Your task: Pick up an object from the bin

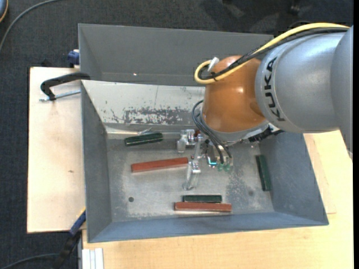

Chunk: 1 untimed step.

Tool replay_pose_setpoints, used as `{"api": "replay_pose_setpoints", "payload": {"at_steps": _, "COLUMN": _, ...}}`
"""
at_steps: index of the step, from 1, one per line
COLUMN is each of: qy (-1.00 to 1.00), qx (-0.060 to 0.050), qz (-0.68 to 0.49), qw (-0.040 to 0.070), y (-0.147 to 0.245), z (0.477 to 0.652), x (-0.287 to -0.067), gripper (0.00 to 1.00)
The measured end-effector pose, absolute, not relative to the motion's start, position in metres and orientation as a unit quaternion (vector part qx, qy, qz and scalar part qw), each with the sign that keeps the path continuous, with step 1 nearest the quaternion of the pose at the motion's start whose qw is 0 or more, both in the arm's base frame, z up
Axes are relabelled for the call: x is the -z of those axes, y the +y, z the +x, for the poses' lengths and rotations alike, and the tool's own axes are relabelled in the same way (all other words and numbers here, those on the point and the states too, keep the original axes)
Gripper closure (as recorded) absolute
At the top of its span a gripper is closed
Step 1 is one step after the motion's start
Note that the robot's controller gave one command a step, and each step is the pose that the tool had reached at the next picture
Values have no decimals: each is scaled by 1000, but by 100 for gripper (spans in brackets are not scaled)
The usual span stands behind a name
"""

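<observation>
Red-brown bar (160, 165) lies flat on the bin (140, 198) floor, its right end between the hand's (189, 159) spread fingers. Not clamped, not lifted. Remaining, I judge: close, raise clear.

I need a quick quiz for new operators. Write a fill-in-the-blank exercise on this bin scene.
1. The bin holds ___ dark green bars.
2. The gripper is at the view's ___ end of the middle red-brown bar.
3. Red-brown bars number ___: the middle one and the front red-brown bar, which lies alongside the front dark green bar.

Missing words: three; right; two.
</observation>
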<state>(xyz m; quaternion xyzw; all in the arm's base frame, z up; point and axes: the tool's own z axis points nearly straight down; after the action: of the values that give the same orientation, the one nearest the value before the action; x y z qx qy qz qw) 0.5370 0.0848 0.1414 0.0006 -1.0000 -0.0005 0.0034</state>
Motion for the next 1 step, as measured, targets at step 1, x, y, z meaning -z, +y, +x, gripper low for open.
{"api": "replay_pose_setpoints", "payload": {"at_steps": 1, "qy": -1000, "qx": 0, "qz": 28, "qw": -1, "y": 79, "z": 582, "x": -66, "gripper": 0}}
